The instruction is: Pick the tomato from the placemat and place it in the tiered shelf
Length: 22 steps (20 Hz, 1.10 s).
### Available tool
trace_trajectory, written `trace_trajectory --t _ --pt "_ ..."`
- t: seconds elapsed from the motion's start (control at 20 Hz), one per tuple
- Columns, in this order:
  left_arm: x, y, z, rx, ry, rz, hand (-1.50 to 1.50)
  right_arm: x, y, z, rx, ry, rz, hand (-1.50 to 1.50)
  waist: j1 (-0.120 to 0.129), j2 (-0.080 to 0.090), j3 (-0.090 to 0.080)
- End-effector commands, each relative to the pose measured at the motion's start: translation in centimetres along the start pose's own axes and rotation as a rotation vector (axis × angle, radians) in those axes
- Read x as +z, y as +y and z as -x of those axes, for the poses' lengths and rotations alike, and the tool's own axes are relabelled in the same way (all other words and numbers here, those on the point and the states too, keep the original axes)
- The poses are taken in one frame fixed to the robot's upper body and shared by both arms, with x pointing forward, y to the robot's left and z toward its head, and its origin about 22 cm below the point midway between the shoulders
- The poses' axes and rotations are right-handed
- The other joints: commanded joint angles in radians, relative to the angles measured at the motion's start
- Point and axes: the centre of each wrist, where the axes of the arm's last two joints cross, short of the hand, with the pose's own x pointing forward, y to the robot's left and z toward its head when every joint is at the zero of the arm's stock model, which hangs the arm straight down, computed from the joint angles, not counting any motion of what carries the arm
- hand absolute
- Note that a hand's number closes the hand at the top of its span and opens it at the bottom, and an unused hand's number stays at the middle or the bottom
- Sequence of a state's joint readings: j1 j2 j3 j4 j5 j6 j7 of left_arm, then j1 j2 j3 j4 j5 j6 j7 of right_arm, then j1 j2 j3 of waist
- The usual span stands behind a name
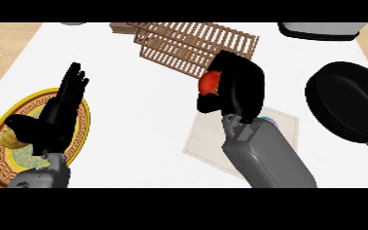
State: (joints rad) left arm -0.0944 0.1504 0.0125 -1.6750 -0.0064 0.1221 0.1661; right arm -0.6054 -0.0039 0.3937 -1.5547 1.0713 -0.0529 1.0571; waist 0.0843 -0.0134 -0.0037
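From my head view, my right hand (233, 87) is curled round the tomato (209, 83), lifted off the placemat (205, 143) and carried toward the shelf (194, 44) at twelve o'clock, ready to place. My left hand (54, 112) rests open at nine o'clock over a plate (82, 126), out of the way.

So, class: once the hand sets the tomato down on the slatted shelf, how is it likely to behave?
The tomato looks round and smooth, so it could roll once released. The tiered shelf has gaps between its slats, which may cradle it. The right hand curls round it, suggesting it is light.
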Motion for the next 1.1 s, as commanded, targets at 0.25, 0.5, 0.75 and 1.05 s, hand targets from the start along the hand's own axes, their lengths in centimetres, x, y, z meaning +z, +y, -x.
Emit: trace_trajectory --t 0.25,0.5,0.75,1.05 --pt "-0.8 -0.9 -0.6 0.008 -0.002 0.008 0.0 1.3 -3.4 -7.1 -0.059 0.169 0.227 1.5 -0.002 -0.004 -0.002" --pt "-0.8 -1.0 -0.6 0.0 -0.009 0.027 0.0 -0.6 -3.7 -8.5 -0.07 0.197 0.297 1.5 0.006 0.008 -0.001" --pt "-0.8 -0.5 -0.3 0.011 -0.014 -0.001 0.0 -2.1 -4.6 -9.4 -0.092 0.23 0.328 1.5 -0.001 0.011 0.0" --pt "-1.0 -1.5 -0.3 0.017 -0.01 0.001 0.0 -4.1 -3.9 -10.2 -0.106 0.262 0.38 1.5 0.002 0.022 0.0"
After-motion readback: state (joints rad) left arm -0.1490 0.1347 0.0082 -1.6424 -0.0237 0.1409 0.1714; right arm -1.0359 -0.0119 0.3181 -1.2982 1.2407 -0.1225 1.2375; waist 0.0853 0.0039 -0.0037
